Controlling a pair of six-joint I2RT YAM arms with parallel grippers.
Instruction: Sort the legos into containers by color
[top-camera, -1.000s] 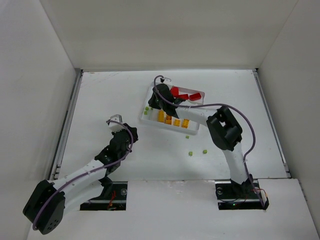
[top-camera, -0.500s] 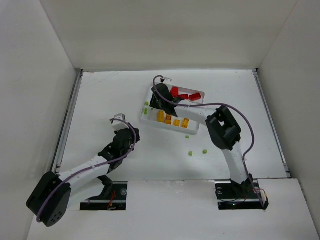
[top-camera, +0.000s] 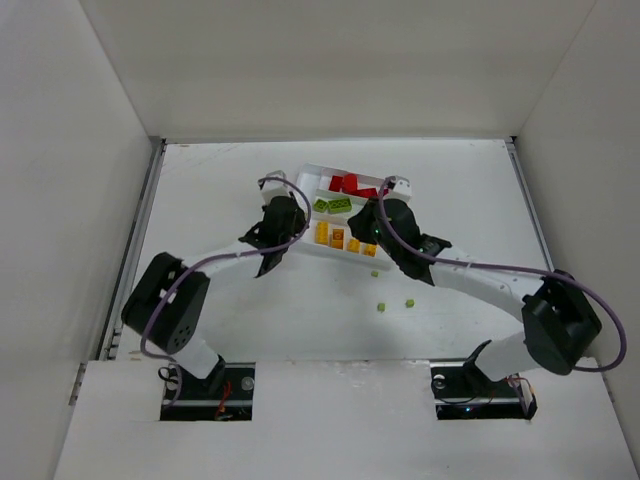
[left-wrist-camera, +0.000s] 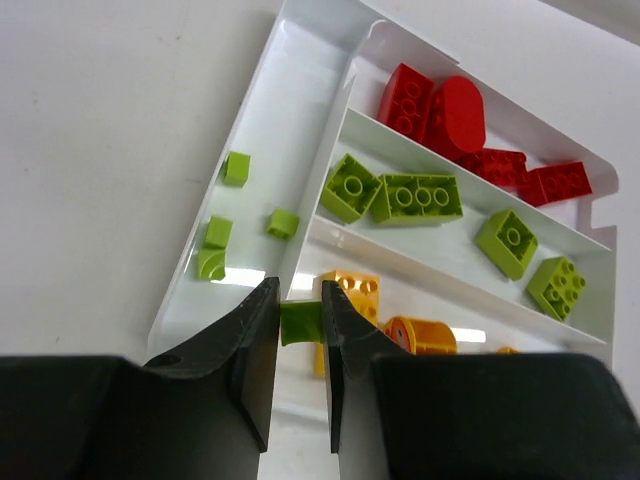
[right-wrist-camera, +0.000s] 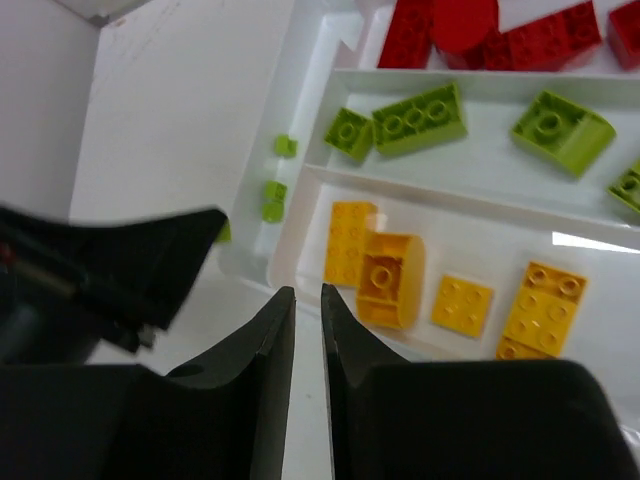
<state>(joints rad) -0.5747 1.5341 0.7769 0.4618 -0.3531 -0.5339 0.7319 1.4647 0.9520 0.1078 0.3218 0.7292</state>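
The white tray (top-camera: 400, 192) holds the sorted legos: red ones (top-camera: 345, 184) in the far slot, lime green ones (top-camera: 333, 204) in the middle, yellow-orange ones (top-camera: 336, 237) in the near slot. In the left wrist view my left gripper (left-wrist-camera: 300, 300) is shut on a small green lego (left-wrist-camera: 298, 322), hovering over the tray's near left corner by the narrow end slot, where small green pieces (left-wrist-camera: 236, 167) lie. My right gripper (right-wrist-camera: 307, 292) is slightly open with nothing in it, above the tray's near edge beside the yellow-orange legos (right-wrist-camera: 385, 275).
Two small green legos (top-camera: 381, 306) (top-camera: 409, 302) lie on the table in front of the tray, and a third (top-camera: 375, 273) sits closer to its near edge. The left gripper (right-wrist-camera: 130, 270) shows at the left of the right wrist view, close by.
My left arm has swung from the near left of the table up to the tray's left end. My right arm has drawn back from that end to the tray's near side.
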